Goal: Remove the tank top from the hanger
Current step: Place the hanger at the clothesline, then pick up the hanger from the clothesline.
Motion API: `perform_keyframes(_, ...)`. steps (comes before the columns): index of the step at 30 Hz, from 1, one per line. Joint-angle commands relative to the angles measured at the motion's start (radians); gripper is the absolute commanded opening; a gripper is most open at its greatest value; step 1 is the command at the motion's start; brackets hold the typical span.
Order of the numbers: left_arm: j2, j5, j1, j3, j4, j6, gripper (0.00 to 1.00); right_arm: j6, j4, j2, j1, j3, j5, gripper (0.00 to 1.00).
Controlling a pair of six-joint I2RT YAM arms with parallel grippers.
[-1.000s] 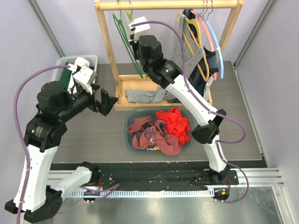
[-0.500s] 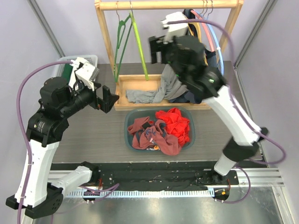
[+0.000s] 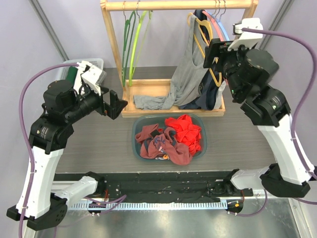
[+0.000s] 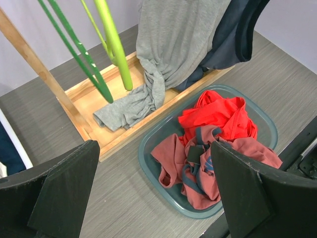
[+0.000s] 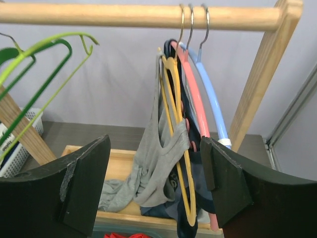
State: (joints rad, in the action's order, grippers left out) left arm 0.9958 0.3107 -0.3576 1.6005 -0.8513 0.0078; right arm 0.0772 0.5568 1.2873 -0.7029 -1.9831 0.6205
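Left fingers [image 4: 64,191] and right fingers [image 5: 84,188] stand apart; we see a limp grey tank top [image 5: 151,168] draped on a thin yellow hanger [image 5: 188,193] under a round wooden rail [image 5: 124,16].

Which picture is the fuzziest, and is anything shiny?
None is really fuzzy. Top view: even light, a pale sheen on the brushed metal table edge. Left wrist view: the hanging grey tank top is crisp. Right wrist view: the yellow plastic hanger is sharp, shadows soft.
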Motion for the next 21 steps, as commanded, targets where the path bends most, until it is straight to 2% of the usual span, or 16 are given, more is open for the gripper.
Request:
perform_keyframes(1,-0.003,0.019,0.005,0.03,0.015,-0.003,1.0,-0.076,0.028,0.033,0.115,0.039,-0.129,0.8)
perform_keyframes(8,-0.013,0.019,0.003,0.026,0.017,-0.003,1.0,-0.217,0.031,0.086,0.344,0.079,-0.35,0.79)
perform_keyframes(17,-0.01,0.03,0.005,0.015,0.021,-0.002,1.0,-0.252,0.032,0.118,0.393,0.081,-0.423,0.78)
perform_keyframes(21,-0.009,0.036,0.005,0.004,0.023,-0.002,1.0,-0.263,0.009,0.08,0.391,0.066,-0.453,0.76)
